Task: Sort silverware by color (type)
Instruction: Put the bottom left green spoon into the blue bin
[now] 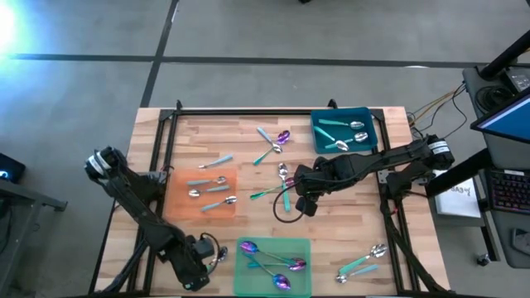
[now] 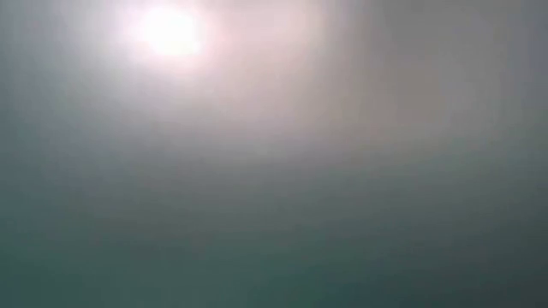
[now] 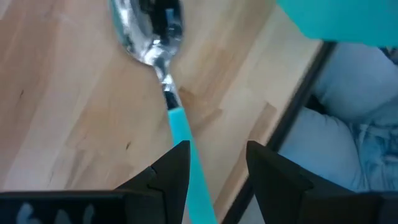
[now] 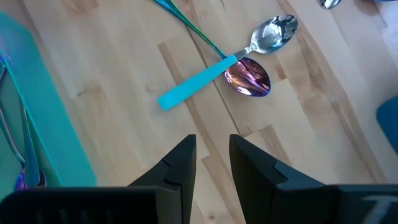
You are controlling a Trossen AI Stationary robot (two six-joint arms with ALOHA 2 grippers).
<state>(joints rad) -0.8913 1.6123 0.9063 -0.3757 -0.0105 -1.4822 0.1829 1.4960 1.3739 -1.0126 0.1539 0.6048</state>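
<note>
Silver-headed spoon with a teal handle (image 3: 163, 59) lies on the wooden table (image 1: 248, 136) by its near edge, handle between the left gripper's (image 1: 201, 263) parted, unclamped fingers. Right gripper (image 4: 211, 158), slightly apart and empty, hovers mid-table over a crossed silver and purple spoon pair (image 4: 252, 59). Teal bin (image 1: 368, 116) holds silver spoons; green mat (image 1: 248, 277) holds purple ones.

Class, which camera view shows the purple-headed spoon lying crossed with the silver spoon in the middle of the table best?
The right wrist view: the purple-headed spoon is in its upper middle, close and clear, its head tucked under the silver spoon with the blue handle. The high view shows both only small, beside the right gripper. The left wrist view shows a different spoon; the low view shows nothing.
</note>
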